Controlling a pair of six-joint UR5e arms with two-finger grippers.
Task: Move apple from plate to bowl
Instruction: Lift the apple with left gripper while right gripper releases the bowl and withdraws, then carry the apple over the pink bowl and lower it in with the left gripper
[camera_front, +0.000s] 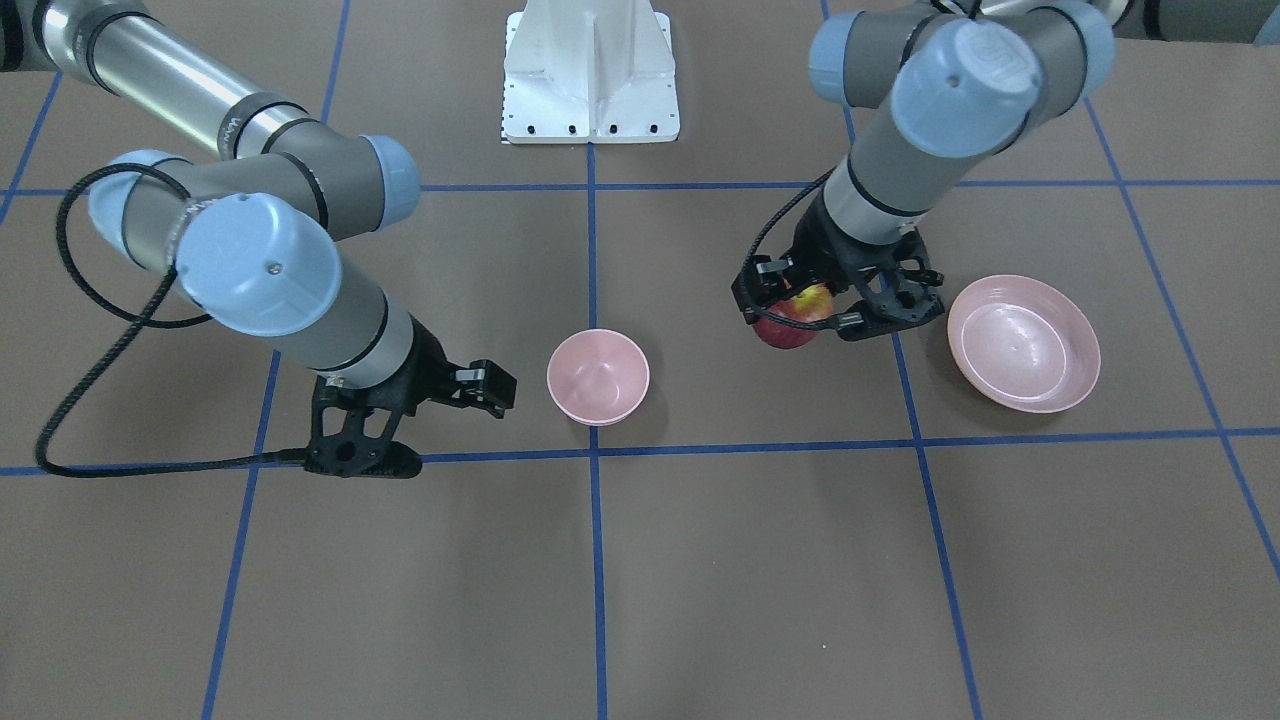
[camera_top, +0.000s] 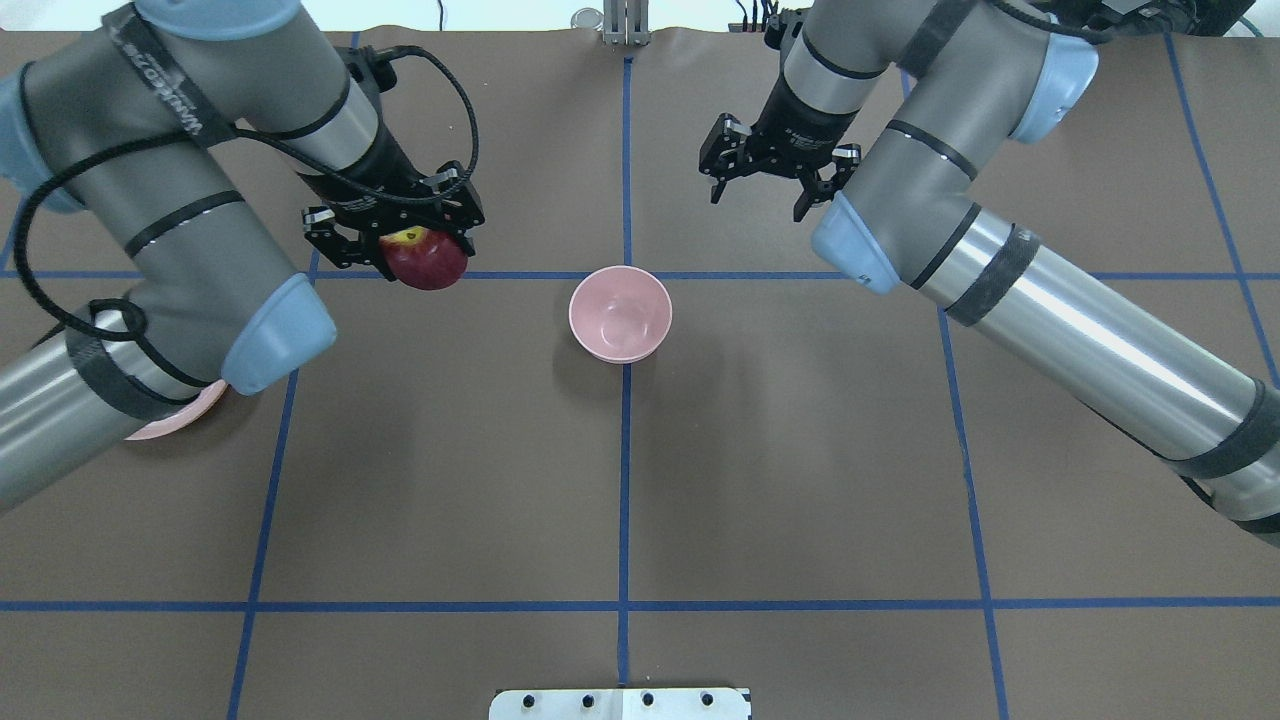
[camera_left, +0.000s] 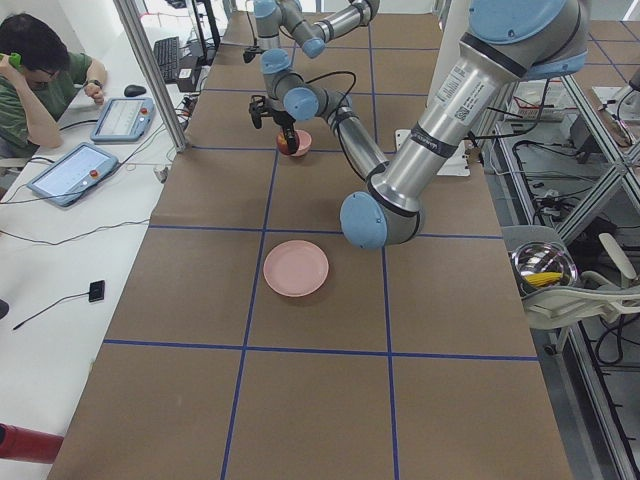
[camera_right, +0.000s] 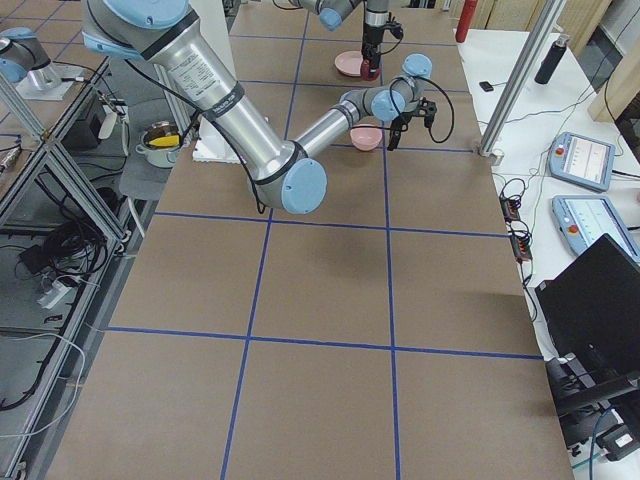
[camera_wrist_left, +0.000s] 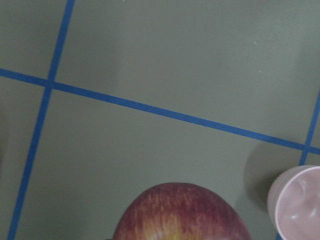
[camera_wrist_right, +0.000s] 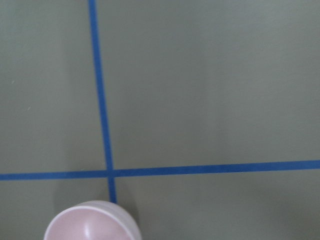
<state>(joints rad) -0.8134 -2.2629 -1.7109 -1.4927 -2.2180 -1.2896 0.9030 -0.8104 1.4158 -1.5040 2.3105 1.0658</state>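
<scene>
My left gripper (camera_top: 412, 250) is shut on the dark red apple (camera_top: 428, 262), whose yellow patch faces up. It holds the apple above the table between the plate and the bowl. The apple also shows in the front view (camera_front: 790, 322) and at the bottom of the left wrist view (camera_wrist_left: 182, 212). The wide pink plate (camera_front: 1023, 342) lies empty off to the side and is mostly hidden under my left arm in the overhead view (camera_top: 185, 415). The small deep pink bowl (camera_top: 620, 313) stands empty at the table's middle. My right gripper (camera_top: 760, 190) is open and empty, beyond the bowl.
The white robot base plate (camera_front: 590, 75) sits at the table's robot side. Blue tape lines (camera_top: 625, 500) cross the brown table. An operator (camera_left: 40, 85) sits at a desk with tablets beside the table. A metal bowl (camera_left: 543, 268) rests off the table.
</scene>
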